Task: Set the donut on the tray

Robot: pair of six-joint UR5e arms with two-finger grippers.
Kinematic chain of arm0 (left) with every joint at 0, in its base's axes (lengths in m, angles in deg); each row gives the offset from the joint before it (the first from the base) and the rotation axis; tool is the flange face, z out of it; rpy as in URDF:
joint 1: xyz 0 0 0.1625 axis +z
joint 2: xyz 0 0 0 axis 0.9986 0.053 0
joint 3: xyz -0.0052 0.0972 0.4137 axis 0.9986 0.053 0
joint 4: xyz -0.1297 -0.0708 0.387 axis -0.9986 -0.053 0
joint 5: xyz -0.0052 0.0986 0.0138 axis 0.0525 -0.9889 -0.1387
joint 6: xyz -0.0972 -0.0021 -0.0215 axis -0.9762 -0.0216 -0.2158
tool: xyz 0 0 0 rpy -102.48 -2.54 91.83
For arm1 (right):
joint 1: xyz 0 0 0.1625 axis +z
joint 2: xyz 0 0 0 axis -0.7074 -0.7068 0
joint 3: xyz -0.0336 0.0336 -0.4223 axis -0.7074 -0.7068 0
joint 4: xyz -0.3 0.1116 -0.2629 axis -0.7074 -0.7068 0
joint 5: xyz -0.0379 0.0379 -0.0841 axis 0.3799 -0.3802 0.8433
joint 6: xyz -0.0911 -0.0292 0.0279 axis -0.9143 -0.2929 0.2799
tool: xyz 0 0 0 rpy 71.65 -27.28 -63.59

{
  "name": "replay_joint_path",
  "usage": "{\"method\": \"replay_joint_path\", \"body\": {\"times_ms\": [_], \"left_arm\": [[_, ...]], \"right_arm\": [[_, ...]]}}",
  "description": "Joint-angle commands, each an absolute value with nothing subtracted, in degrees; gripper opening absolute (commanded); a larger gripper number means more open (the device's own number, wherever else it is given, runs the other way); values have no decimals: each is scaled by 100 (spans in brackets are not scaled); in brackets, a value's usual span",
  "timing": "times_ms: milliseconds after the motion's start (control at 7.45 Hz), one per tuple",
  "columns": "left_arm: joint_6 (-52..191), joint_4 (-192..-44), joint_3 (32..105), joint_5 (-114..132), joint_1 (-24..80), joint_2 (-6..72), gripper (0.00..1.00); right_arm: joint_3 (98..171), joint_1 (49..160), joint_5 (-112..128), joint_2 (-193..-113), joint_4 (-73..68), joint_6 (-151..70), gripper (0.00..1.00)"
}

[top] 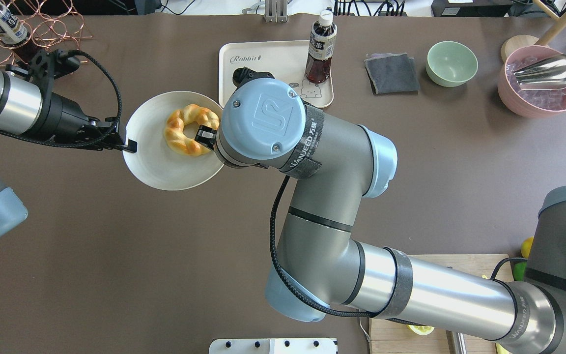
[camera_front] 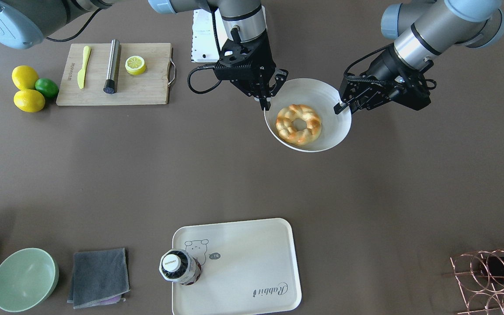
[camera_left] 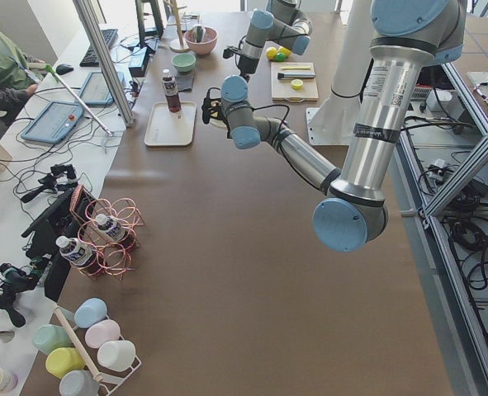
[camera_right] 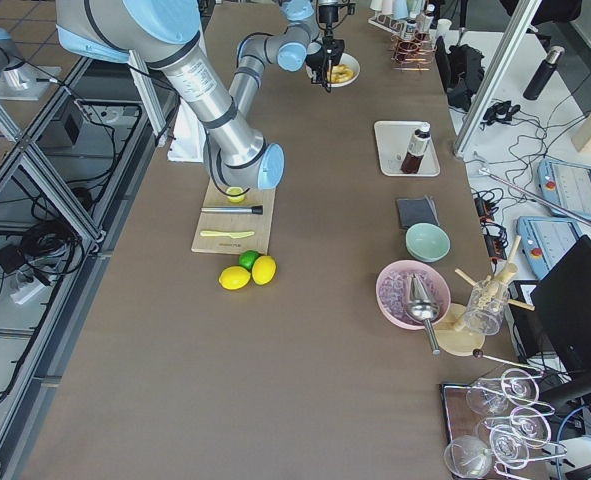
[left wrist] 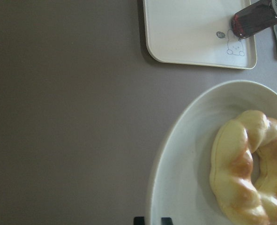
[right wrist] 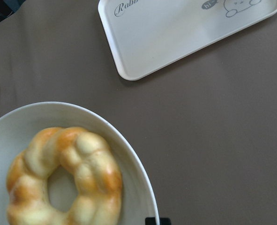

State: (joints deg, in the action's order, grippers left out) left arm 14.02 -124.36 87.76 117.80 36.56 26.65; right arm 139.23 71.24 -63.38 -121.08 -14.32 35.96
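Observation:
The donut (camera_front: 299, 124), a braided golden ring, lies in a round white plate (camera_front: 317, 94). It also shows in the overhead view (top: 190, 129) and both wrist views (left wrist: 250, 168) (right wrist: 65, 178). My left gripper (camera_front: 338, 108) is closing on one side of the plate's rim. My right gripper (camera_front: 264, 104) is shut on the opposite side. The plate looks held above the table. The cream-white tray (camera_front: 252, 258) with the bear drawing lies beyond the plate, on the operators' side. It shows in the left wrist view (left wrist: 185, 33) and in the right wrist view (right wrist: 175, 37).
A dark drink bottle (camera_front: 180, 267) stands on the tray's bear corner. A grey cloth (camera_front: 99, 278) and a green bowl (camera_front: 24, 280) lie beside the tray. A wooden cutting board (camera_front: 147, 87) with a lemon half, loose lemons (camera_front: 28, 99) and a copper rack (camera_front: 492, 280) sit at the edges.

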Motion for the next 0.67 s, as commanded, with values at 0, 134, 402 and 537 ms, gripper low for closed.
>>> {"method": "replay_joint_path", "body": {"times_ms": [0,134,402,537], "left_arm": [[1403,-12427,8813,11776,3625,2625,0],[1403,-12418,8813,11776,3625,2625,0],[1403,-12392,8804,11767,3616,2634,0],[1394,-12392,8795,11758,3633,2634,0]], "right_arm": [[13940,7130,-6346,-12111,-1425,3591,0],[13974,7130,-6355,-12111,-1424,3582,0],[14071,7130,-6337,-12120,-1407,3565,100],[14167,7130,-6337,-12111,-1407,3565,100]]}}
